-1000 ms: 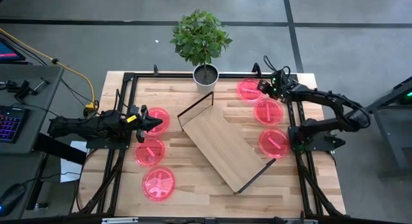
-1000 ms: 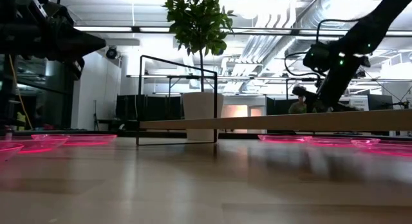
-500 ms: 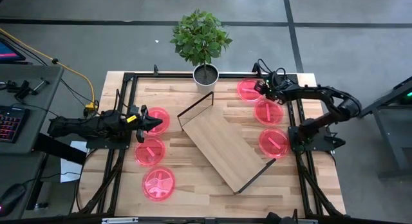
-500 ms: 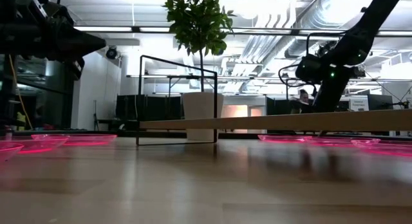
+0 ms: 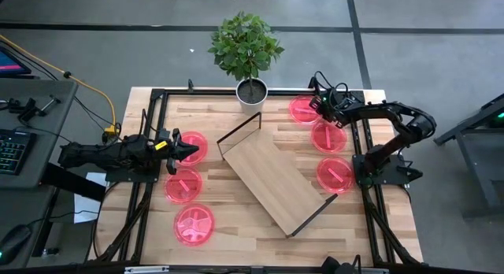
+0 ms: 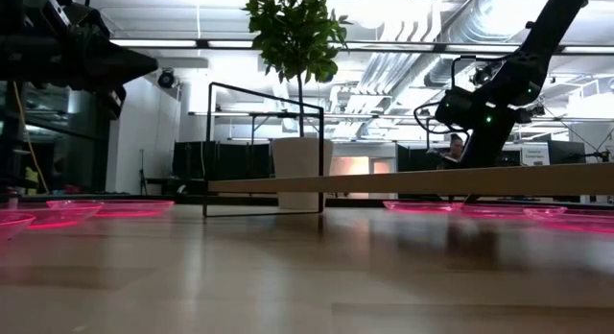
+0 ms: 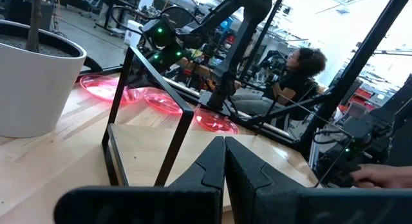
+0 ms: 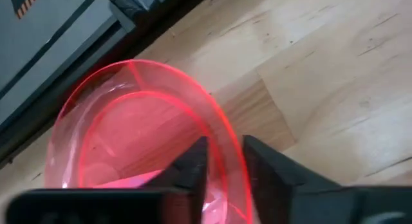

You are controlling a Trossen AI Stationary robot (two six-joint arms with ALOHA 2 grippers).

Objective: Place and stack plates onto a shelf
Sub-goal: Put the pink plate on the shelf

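Note:
Six translucent pink-red plates lie flat on the table, three on the left (image 5: 183,185) and three on the right (image 5: 328,136). The light-wood shelf (image 5: 276,175) lies slantwise in the middle on its black wire end frames. My right gripper (image 5: 315,109) is low at the far right plate (image 5: 302,109), closing on its rim. My left gripper (image 5: 193,150) hangs shut above the far left plate (image 5: 191,146), pointing at the shelf (image 7: 148,153); in the low view it shows at the upper left (image 6: 115,63). My right gripper is not yet pinching the far right plate's rim (image 8: 222,137), but closing on it on the side toward the table's right edge. One finger (image 8: 190,163) is inside the plate and the other (image 8: 267,166) outside. The fingers slant down from the right. The plate's far part (image 8: 84,114) lies on the wood.
A white pot with a leafy plant (image 5: 252,90) stands at the far edge, just beyond the shelf's far frame (image 5: 240,131). Black frame rails (image 5: 364,172) run along both table sides. A person (image 7: 299,63) sits beyond the table, and a hand (image 7: 380,176) rests by equipment.
My right gripper has moved down, from above the far right plate's rim onto it. The plates and the shelf have stayed in place.

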